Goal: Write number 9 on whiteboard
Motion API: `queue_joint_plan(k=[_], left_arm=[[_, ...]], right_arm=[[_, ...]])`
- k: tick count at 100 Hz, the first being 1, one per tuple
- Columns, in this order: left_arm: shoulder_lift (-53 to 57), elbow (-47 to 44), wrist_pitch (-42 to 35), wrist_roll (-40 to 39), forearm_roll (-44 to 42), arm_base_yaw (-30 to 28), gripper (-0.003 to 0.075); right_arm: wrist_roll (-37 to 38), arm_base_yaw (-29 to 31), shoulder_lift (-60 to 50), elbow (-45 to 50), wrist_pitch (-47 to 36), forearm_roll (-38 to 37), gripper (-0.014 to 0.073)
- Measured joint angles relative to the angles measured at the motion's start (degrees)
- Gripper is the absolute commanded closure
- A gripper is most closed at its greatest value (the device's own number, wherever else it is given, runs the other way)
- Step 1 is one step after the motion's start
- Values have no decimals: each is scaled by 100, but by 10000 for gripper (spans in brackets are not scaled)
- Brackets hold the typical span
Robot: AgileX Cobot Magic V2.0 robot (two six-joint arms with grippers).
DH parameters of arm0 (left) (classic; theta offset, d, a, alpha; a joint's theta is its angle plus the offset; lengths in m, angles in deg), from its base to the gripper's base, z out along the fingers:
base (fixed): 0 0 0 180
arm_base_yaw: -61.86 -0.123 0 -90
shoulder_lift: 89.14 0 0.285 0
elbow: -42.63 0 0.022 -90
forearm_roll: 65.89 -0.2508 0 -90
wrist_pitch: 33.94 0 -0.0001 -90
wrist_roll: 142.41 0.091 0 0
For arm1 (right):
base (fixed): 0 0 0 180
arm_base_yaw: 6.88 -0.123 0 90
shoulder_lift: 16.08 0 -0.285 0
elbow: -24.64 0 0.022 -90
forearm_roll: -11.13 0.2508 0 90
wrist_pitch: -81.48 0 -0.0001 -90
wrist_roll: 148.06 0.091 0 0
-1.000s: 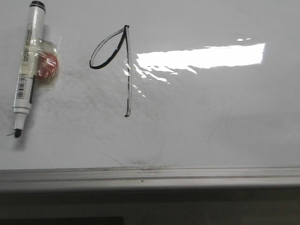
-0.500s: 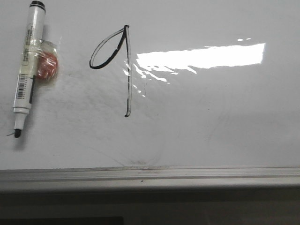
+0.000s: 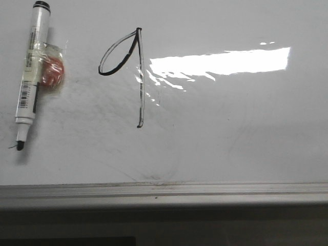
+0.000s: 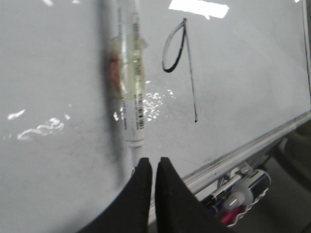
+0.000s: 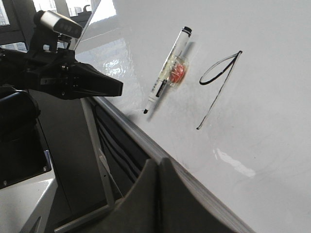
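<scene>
Whiteboard (image 3: 230, 148) bears number 9 (image 3: 138, 77); wrist views alone show both hands (image 4: 150, 167) (image 5: 159, 167) clenched, empty.

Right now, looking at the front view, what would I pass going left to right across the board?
Marker → red blob taped to it → the number 9 → bright glare patch, all on the whiteboard.

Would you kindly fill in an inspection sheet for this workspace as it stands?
Surface: whiteboard, glossy, faint grey smudges, bright glare.
Job's things: number 9 drawn, loop joined to straight stem.
Clutter: uncapped marker on the board, tip down, red lump taped beside it.
Grippers: left gripper shut, empty; right gripper shut, empty; both off the board.
Cables: nothing seen.
Surroundings: grey frame along the lower edge.
</scene>
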Motion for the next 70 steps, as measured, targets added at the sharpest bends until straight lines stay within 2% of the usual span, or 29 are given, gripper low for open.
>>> queue_joint_plan(k=[6,17,40,54,70], left_arm=[[0,0,38,0,-547,-126,741],[0,0,103,0,-1001,-568,741],[461,0,1013,-147,-1747,-2276,741],[1048,-24,1469,-762,-2341,-3467,741],[1752,-273,1564,-1979,-3387,-4700,741]], right_arm=[[0,0,0,0,0,0,663],[0,0,0,0,0,0,663],[0,0,0,0,0,0,663],[0,0,0,0,0,0,663],[0,0,0,0,0,0,663]])
